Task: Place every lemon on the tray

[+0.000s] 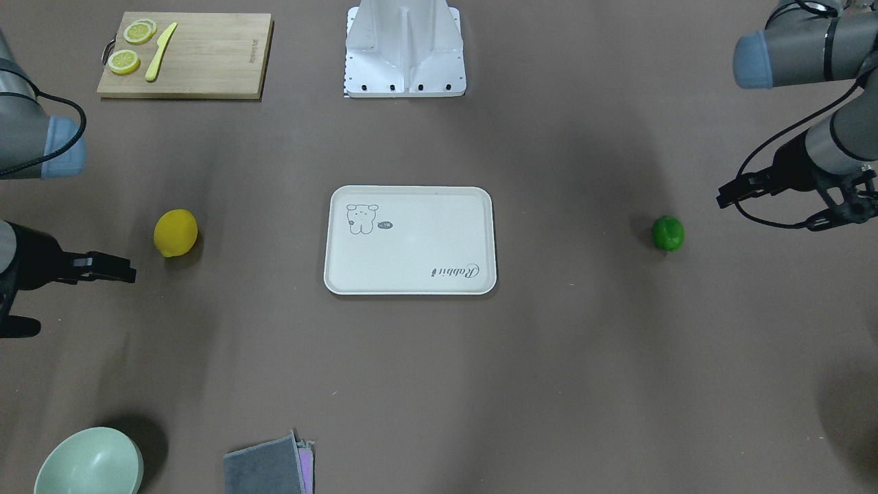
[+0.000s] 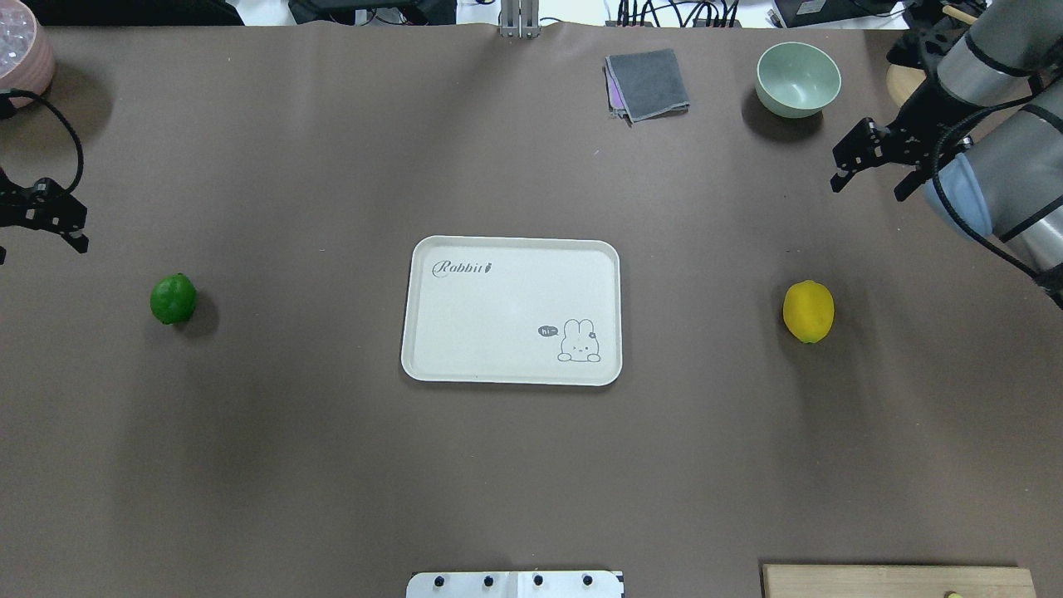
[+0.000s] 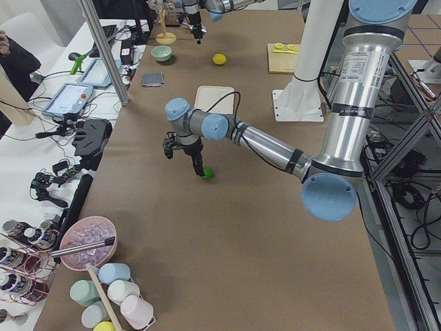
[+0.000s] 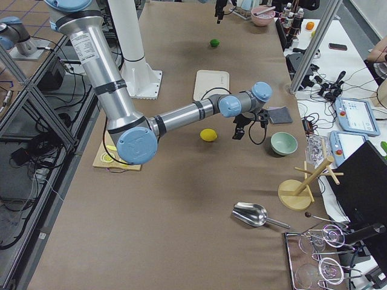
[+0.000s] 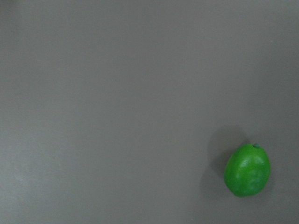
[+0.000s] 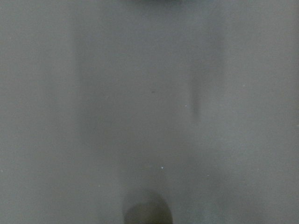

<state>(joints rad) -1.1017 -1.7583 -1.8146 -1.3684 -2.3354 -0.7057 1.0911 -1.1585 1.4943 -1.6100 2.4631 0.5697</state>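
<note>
The yellow lemon (image 1: 175,233) (image 2: 808,311) lies on the brown table on my right side. The green lemon (image 1: 667,233) (image 2: 173,298) lies on my left side and shows low right in the left wrist view (image 5: 247,170). The off-white tray (image 1: 411,226) (image 2: 498,316) sits between them with nothing on it. My left gripper (image 1: 767,211) (image 2: 41,241) is open and empty, off to the side of the green lemon. My right gripper (image 1: 82,302) (image 2: 868,189) is open and empty, beyond the yellow lemon. The right wrist view shows only bare table.
A wooden cutting board (image 1: 199,58) with lemon slices and a yellow knife lies near the robot base (image 1: 405,51). A pale green bowl (image 2: 797,79) and a folded grey cloth (image 2: 648,83) sit at the far edge. A pink bowl (image 2: 21,50) stands far left.
</note>
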